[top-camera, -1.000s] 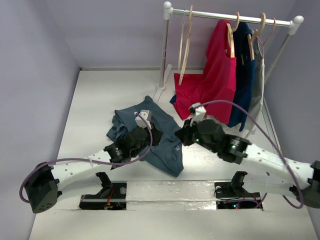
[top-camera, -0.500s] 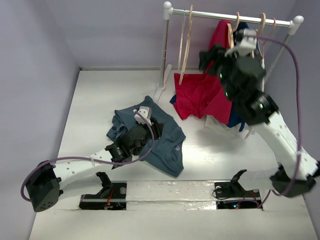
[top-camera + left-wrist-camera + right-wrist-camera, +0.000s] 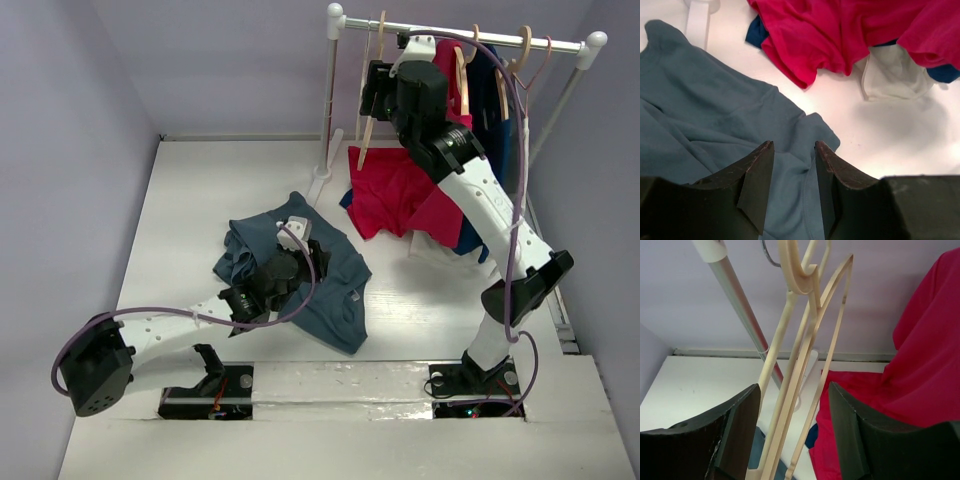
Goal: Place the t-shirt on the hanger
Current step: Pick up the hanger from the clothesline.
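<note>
Red shirt (image 3: 388, 190) hangs on rack (image 3: 560, 44); navy shirt (image 3: 489, 100) beside it.

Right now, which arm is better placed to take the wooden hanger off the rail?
Right. The right gripper is up at the rail, jaws open, facing the hanger; the left gripper is low over the t-shirt.

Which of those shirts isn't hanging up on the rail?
The slate-blue t-shirt: it lies crumpled on the table, while the red shirt and the navy shirt hang from the rail.
</note>
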Robot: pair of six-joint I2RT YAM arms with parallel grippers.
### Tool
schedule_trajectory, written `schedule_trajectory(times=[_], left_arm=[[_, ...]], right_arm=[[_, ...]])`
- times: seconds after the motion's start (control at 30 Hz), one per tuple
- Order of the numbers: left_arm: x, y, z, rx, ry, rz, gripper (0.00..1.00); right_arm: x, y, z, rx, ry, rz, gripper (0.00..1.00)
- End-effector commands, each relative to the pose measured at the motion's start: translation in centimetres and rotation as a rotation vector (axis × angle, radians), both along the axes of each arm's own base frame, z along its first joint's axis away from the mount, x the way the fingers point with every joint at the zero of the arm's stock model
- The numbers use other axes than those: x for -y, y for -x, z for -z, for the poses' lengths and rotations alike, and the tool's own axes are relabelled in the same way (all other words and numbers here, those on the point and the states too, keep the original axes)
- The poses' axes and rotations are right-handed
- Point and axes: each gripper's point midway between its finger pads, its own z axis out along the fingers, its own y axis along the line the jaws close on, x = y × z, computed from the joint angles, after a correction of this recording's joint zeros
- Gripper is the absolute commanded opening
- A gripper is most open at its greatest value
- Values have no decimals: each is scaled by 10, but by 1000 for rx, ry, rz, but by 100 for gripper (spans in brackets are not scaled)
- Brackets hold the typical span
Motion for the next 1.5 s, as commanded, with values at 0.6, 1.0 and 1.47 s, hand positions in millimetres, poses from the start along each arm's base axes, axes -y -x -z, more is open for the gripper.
schedule_trajectory(times=[0.6, 1.0, 1.47], left_arm=[[12, -5, -14, 19, 33, 20, 33], [8, -5, -16, 26, 36, 7, 33], [8, -4, -18, 28, 38, 8, 33]], right_arm=[[13, -23, 15, -39, 3, 6, 53], [23, -29, 37, -86, 74, 46, 42], [25, -25, 4, 8, 57, 30, 0]])
